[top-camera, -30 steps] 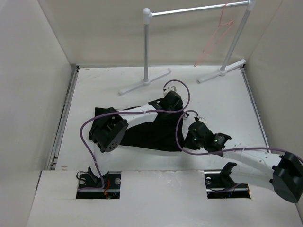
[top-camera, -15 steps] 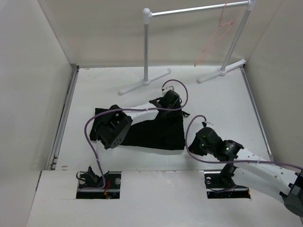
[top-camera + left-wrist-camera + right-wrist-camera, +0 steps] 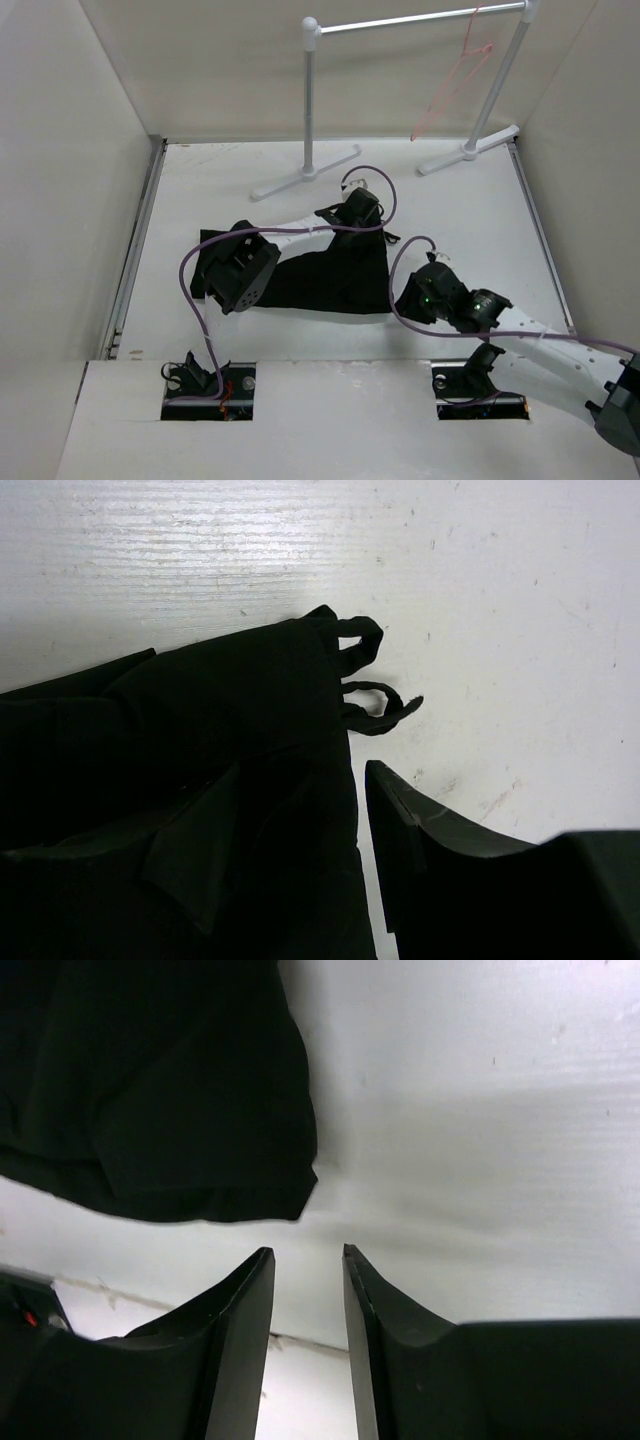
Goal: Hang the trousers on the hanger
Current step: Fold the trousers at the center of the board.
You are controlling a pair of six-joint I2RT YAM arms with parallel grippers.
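The black trousers [image 3: 330,280] lie flattened in the middle of the table. The pink wire hanger [image 3: 455,80] hangs from the right end of the white rack's rail, far from both grippers. My left gripper [image 3: 362,215] is low over the trousers' far right corner. In the left wrist view the trousers [image 3: 180,730] fill the left side, and my left gripper [image 3: 300,770] is open with the fabric's edge lying between the jaws. My right gripper [image 3: 412,300] is open and empty just right of the trousers' near right corner. In the right wrist view it [image 3: 307,1252] sits just short of the trousers [image 3: 150,1080].
The white tubular rack [image 3: 310,100] stands at the back, its feet spread on the table. Two drawstrings [image 3: 375,695] stick out of the trousers' corner. White walls close in the left, right and back sides. A raised shelf [image 3: 340,400] runs along the near edge.
My right gripper has drawn back from the trousers' right edge toward the near side. The trousers, flat before, still lie flat. The left gripper has barely moved.
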